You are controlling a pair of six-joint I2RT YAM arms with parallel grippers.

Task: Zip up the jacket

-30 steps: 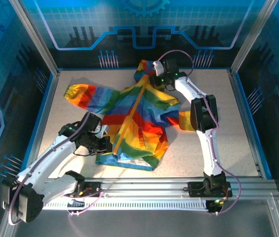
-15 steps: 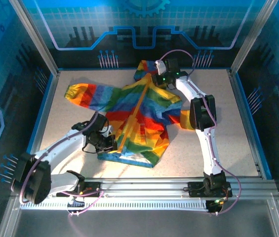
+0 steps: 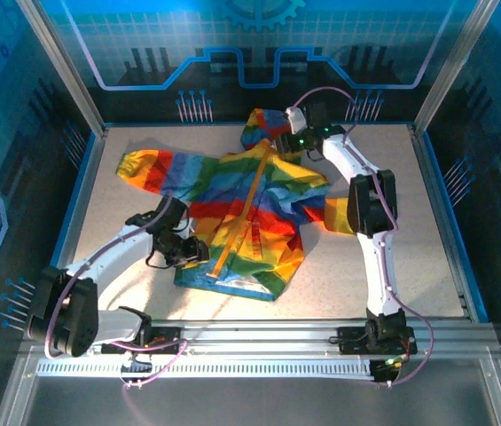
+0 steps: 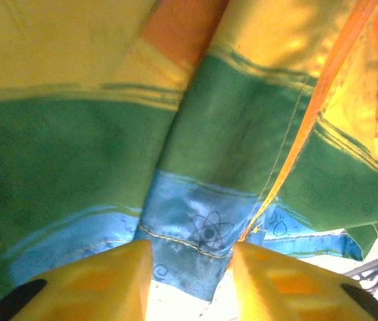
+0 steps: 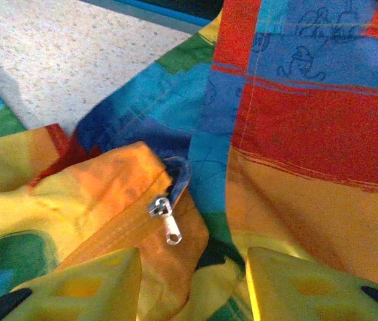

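Left fingers (image 4: 95,281) and right fingers (image 5: 88,284) are still opening, letting go of the cloth — slack jacket (image 3: 259,209) risks being pinched beside the zipper pull (image 5: 167,224).

— What do we have on the table (image 3: 392,222)?
— We see a pale speckled top with a blue rim, and one thing lying on it: the jacket (image 3: 241,213), spread flat, front up.
— How does it lie?
— We find the hood (image 3: 263,124) toward the far edge, the hem (image 3: 232,282) toward the near one, and one sleeve (image 3: 148,169) stretched out left.
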